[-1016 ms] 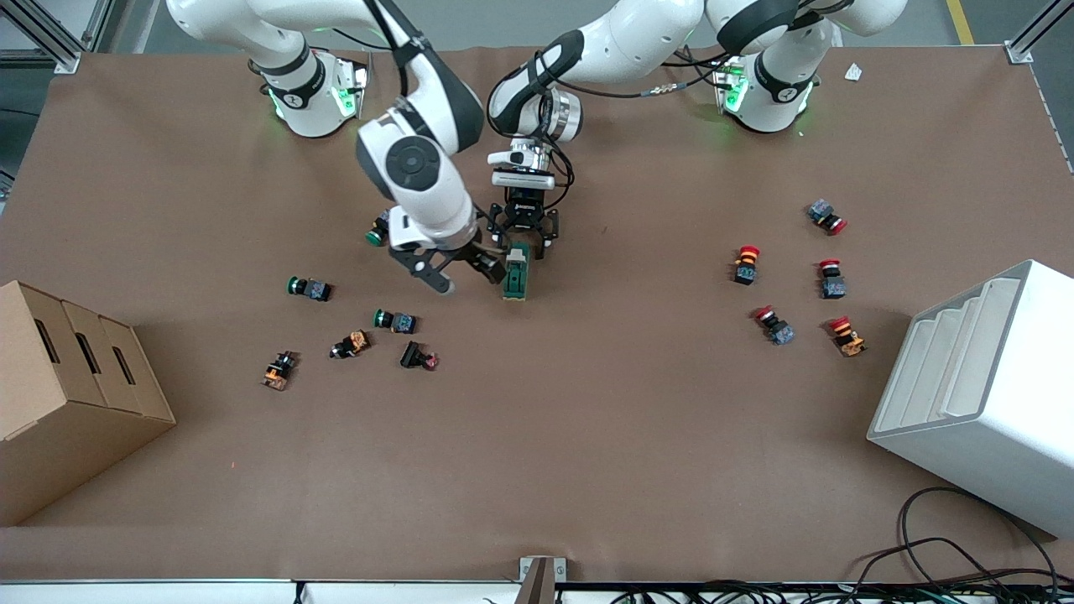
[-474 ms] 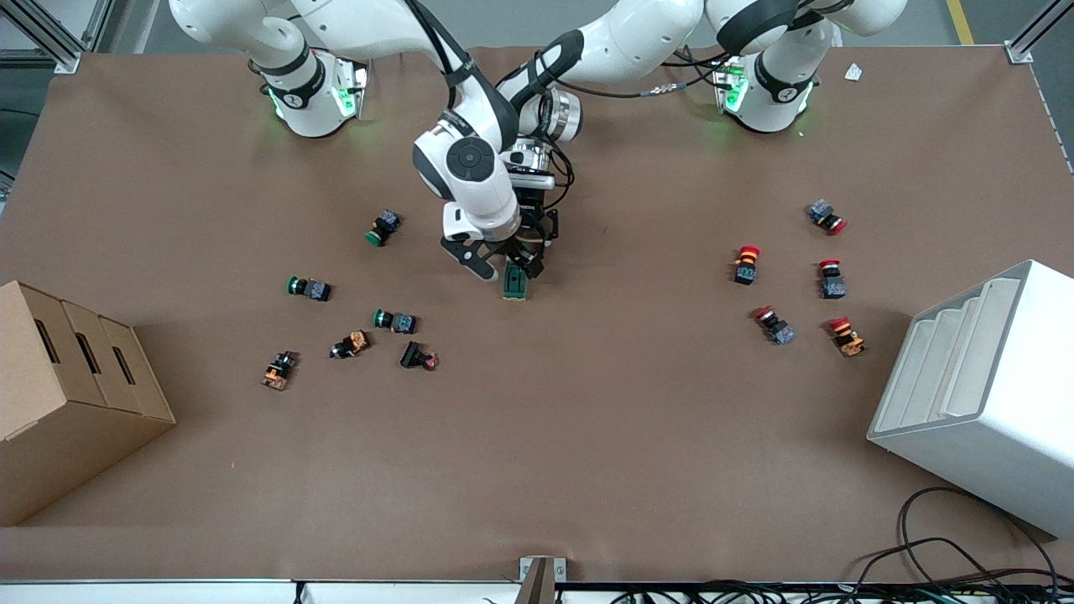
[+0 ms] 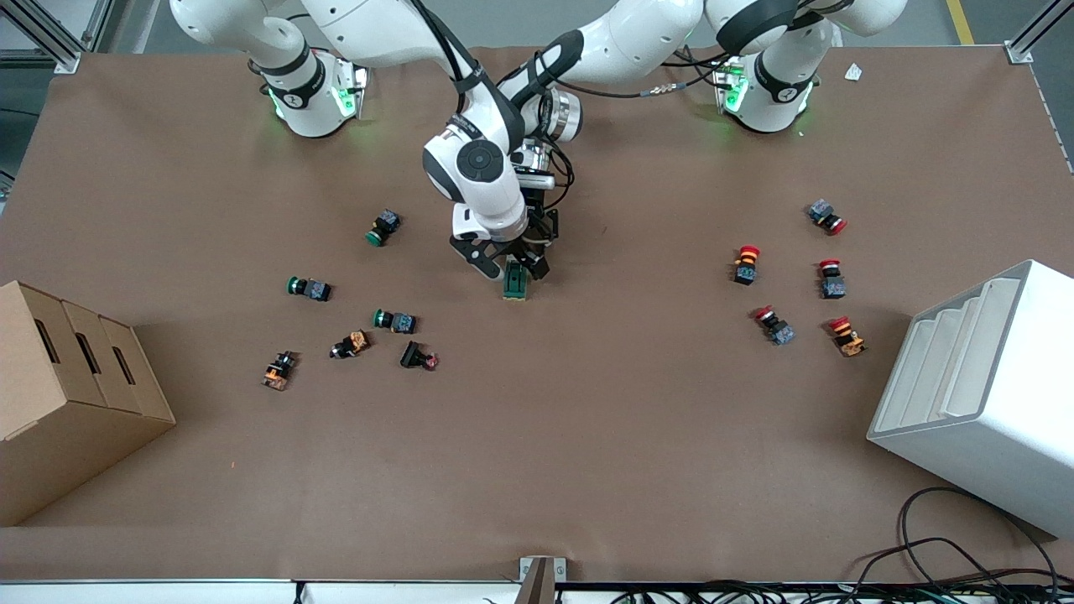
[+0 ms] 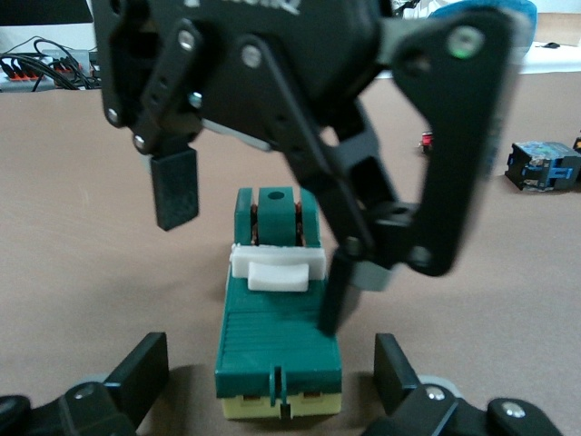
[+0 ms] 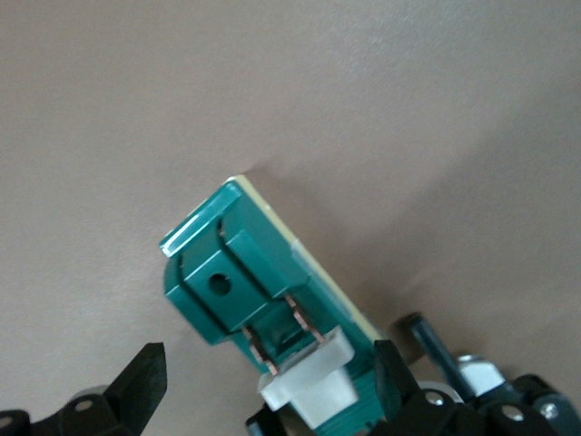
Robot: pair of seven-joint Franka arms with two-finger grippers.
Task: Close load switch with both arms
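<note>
Load switch (image 3: 515, 283) lay flat mid-table, between the two button clusters; white lever (image 4: 275, 271) sat across its green body. Right gripper (image 3: 508, 265) was down over the switch, fingers spread, one fingertip (image 4: 332, 304) touching the body beside the lever. Left gripper (image 4: 272, 386) straddled the switch's cream end, fingers apart, clear of its sides.
</note>
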